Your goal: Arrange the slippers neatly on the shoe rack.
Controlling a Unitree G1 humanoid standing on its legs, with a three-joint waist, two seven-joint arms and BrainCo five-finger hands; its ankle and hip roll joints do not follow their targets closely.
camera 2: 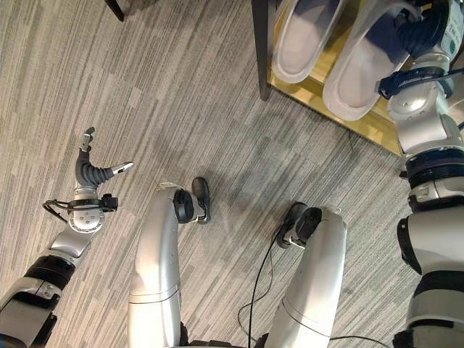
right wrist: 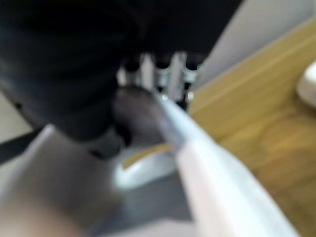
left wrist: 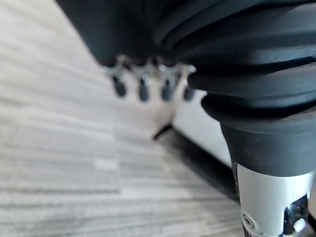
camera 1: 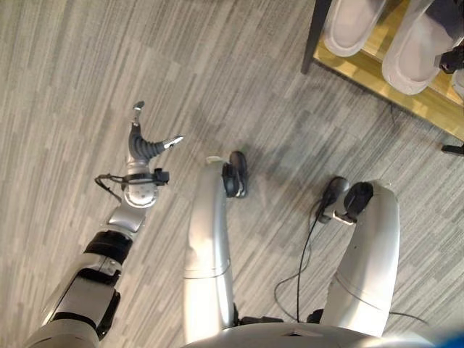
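Note:
Two white slippers lie side by side on the wooden shelf (camera 2: 319, 93) of the shoe rack at the upper right. The left slipper (camera 2: 304, 36) lies free. My right hand (camera 2: 426, 29) is on the far end of the right slipper (camera 2: 355, 72). In the right wrist view the thumb (right wrist: 140, 111) and the fingers (right wrist: 160, 69) pinch the white edge of that slipper (right wrist: 217, 173) above the shelf (right wrist: 256, 113). Far from the rack, my left hand (camera 1: 143, 143) hangs over the floor at the left, fingers spread and holding nothing.
A black upright post (camera 2: 261, 51) marks the rack's left front corner. Another dark furniture leg (camera 2: 114, 9) stands at the top left. Grey striped carpet (camera 1: 217, 72) covers the floor between my left hand and the rack.

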